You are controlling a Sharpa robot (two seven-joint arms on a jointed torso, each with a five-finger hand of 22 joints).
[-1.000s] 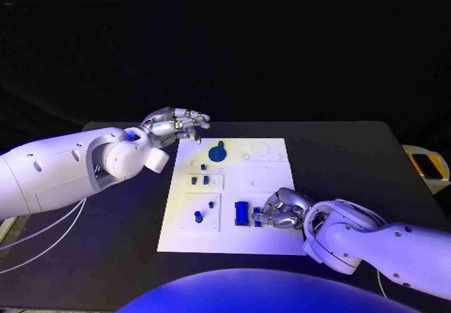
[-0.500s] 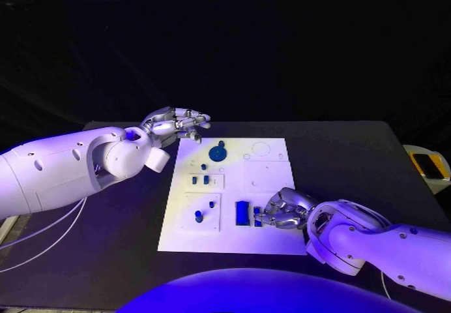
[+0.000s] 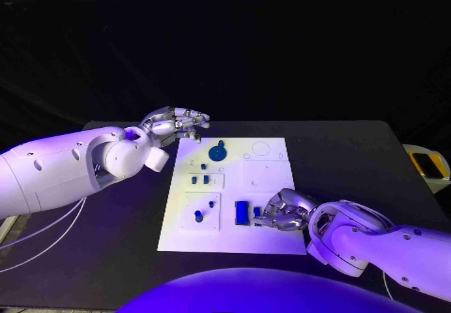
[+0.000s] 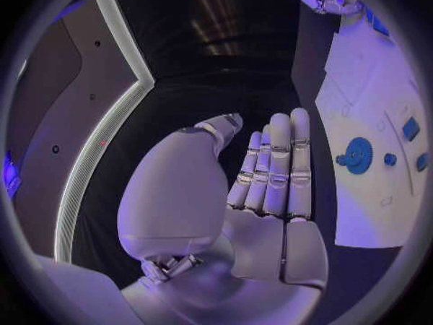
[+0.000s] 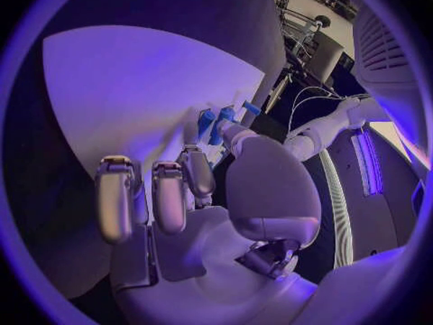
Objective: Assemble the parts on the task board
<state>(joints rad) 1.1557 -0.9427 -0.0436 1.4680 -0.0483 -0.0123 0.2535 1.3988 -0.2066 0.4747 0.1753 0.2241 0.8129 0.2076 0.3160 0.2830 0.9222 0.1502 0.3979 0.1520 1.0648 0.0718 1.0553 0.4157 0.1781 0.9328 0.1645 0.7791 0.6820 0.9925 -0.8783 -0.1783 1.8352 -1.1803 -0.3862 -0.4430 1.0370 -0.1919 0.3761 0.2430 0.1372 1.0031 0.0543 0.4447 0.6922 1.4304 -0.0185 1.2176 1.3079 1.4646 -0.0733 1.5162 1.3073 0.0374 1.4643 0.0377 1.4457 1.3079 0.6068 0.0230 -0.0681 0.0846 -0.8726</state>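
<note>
Task board [image 3: 265, 176] mid-desk looks partly done to us: gear [image 3: 217, 153] at 12 seated, right robot hand [image 3: 282, 212] shut near a blue part [image 3: 257, 212] at 5, left robot hand [image 3: 178, 123] curled, empty.

The silver right hand [image 5: 203, 195] lies over the flat white task board [image 5: 117, 87], fingers bent down; small blue upright parts [image 5: 216, 119] stand just beyond its fingertips.

right hand [image 3: 282, 212] hides part of blue bar [image 3: 257, 214] | grip unclear
</note>
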